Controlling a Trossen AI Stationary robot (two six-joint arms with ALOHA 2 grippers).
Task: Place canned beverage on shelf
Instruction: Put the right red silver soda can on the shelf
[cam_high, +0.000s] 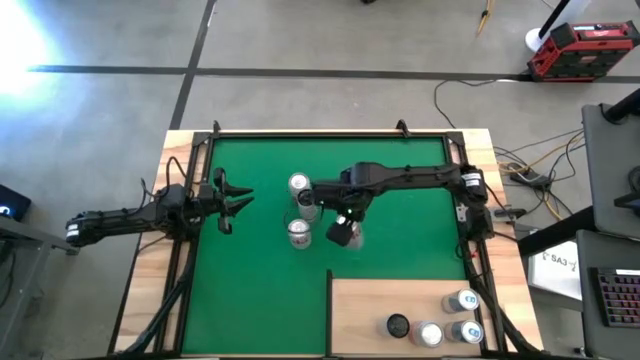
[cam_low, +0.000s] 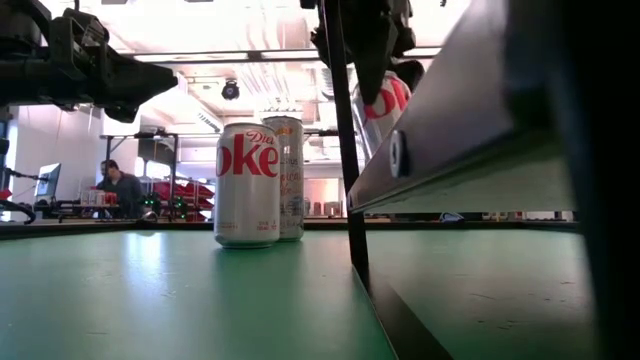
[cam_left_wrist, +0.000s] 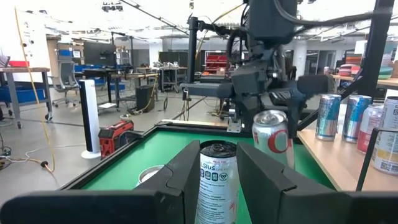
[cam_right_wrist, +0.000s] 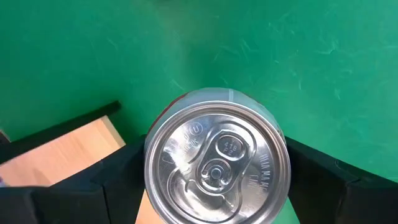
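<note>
Green felt mat (cam_high: 400, 190) spreads beneath the right gripper (cam_high: 343, 233), which clamps an upright silver-and-red soda can (cam_right_wrist: 216, 158) aloft; the pale plywood shelf (cam_high: 365, 300) lies just beyond it, nearer this arm.

The silver can (cam_low: 247, 185) reads "Diet Coke".

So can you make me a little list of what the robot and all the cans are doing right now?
right gripper: shut on a silver can, lifted above the green mat, near the shelf corner
left gripper: waiting at the mat's left edge, holding nothing
cans on the mat: three standing, among them a Diet Coke can and a taller can behind it
shelf: pale wood panel, four cans already on it
job: held can not yet on the shelf
</note>
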